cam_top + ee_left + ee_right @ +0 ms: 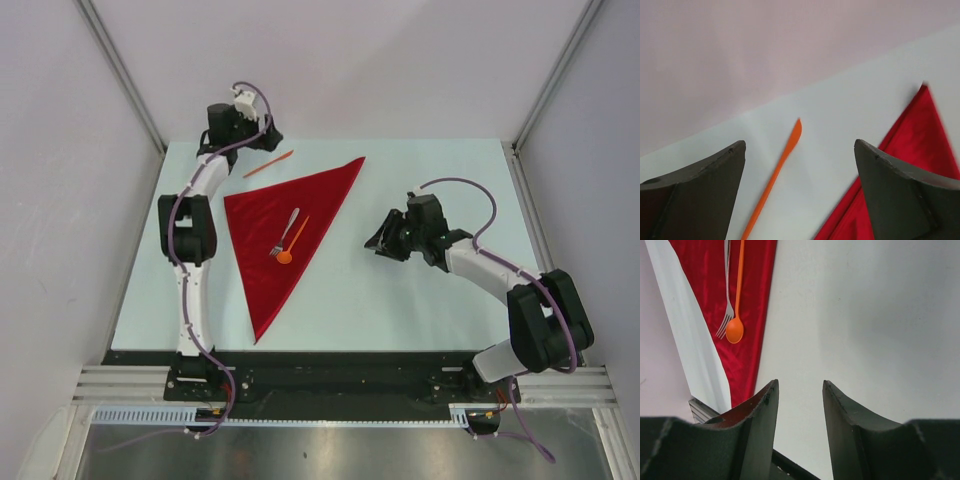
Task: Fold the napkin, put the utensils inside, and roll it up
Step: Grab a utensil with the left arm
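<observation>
— So, was the left gripper (800,145) holding anything?
— Nothing; it gaped wide above the orange knife (774,180), upper left. Right gripper (800,382) was half-open, empty.
— Napkin (320,195)?
— Folded triangle, mid-frame on the tabletop (420,310), carrying fork (728,290) and spoon (738,290).

Robotics lab cell, bare white walls (330,60), pale table (420,300), arms (190,240) bolted to aluminium rail (340,384)

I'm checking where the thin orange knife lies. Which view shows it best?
The left wrist view: the thin orange knife lies large on the table between the open left pincer, apart from the red cloth napkin. The top external view shows it tiny, beyond the napkin's far edge. The right wrist view misses it.
</observation>
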You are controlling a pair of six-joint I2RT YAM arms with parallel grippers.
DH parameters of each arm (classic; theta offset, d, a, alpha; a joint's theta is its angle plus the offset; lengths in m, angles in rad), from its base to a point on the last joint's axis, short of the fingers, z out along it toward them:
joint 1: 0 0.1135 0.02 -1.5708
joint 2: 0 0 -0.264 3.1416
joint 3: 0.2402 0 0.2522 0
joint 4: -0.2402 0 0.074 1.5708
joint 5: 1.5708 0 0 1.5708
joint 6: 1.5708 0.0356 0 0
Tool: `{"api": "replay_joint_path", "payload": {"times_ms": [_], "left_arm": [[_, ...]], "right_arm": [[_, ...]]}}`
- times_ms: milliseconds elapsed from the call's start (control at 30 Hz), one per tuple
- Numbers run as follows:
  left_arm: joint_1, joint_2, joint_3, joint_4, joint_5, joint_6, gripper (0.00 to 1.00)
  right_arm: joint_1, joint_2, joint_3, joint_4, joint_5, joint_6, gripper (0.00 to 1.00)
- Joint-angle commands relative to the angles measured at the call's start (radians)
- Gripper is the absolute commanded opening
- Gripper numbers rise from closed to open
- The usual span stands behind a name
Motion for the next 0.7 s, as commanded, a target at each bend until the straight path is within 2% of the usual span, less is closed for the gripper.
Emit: {"api": "replay_joint_path", "payload": {"times_ms": [0, 67, 367, 667], "left_arm": [[0.0, 0.059, 0.098, 0.185, -0.093, -0.546, 0.94], [-0.003, 0.083, 0.103, 0.24, -0.059, -0.61, 0.94], [-0.037, 0.153, 0.135, 0.177, -0.169, -0.793, 0.94], [-0.078, 0.174, 0.14, 0.095, -0.235, -0.822, 0.94]], "right_arm": [[0.011, 0.01, 0.022, 0.009, 0.012, 0.006, 0.45], [0.014, 0.012, 0.025, 0.008, 0.015, 0.008, 0.45], [0.034, 0.032, 0.043, 0.003, 0.023, 0.017, 0.45], [0.052, 0.056, 0.063, 0.008, 0.021, 0.025, 0.45]]}}
